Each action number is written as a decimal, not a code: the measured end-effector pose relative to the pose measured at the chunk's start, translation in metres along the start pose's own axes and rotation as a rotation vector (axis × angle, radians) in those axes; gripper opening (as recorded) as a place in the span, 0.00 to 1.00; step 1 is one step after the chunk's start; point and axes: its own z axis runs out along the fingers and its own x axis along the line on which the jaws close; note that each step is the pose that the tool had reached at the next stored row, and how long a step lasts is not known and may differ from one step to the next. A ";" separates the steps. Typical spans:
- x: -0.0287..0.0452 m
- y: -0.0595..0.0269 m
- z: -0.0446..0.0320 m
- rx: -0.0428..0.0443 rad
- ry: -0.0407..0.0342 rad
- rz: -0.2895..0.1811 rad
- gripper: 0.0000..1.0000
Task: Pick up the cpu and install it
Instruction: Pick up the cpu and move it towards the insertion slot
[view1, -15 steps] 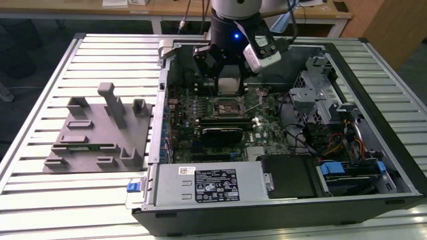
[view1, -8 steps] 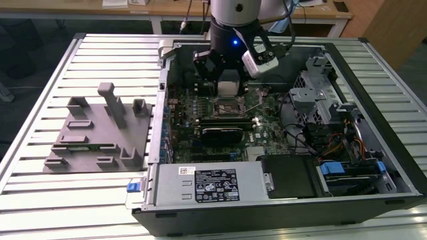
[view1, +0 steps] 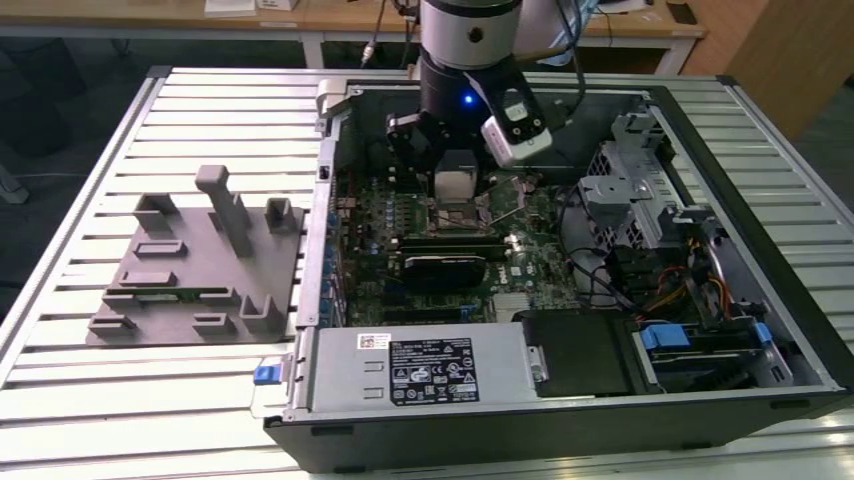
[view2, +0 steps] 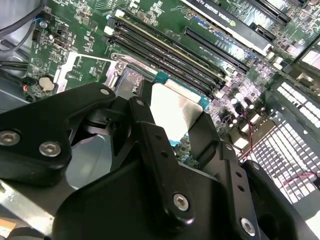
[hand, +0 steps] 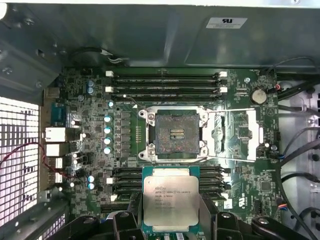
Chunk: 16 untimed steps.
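The cpu (hand: 171, 202), a small square chip with a pale silver lid and green rim, is clamped by its two opposite edges in my gripper (hand: 171, 216), which is shut on it. In the second wrist view the cpu (view2: 176, 111) shows between the black fingers (view2: 150, 142) of the gripper (view2: 170, 115). It hangs lid up above the motherboard, just off the open socket (hand: 176, 134), whose retaining frame (hand: 235, 136) is swung aside. In the exterior view the gripper (view1: 458, 192) hovers over the socket (view1: 462, 213) inside the open computer case (view1: 694, 400).
Memory slots (hand: 165, 82) flank the socket on two sides. A black expansion card (view1: 451, 267) lies close by, with the power supply (view1: 416, 368) at the case front. Drive cage and cables (view1: 667, 240) fill the exterior view's right. A grey fixture tray (view1: 187, 270) sits on the slatted table (view1: 80, 400).
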 end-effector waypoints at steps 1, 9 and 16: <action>0.0001 -0.0001 0.0015 0.0000 0.0000 0.000 0.54; 0.0005 -0.0008 0.0132 0.0000 0.0000 0.000 0.54; 0.0002 0.0015 0.0236 0.0003 0.0011 0.000 0.54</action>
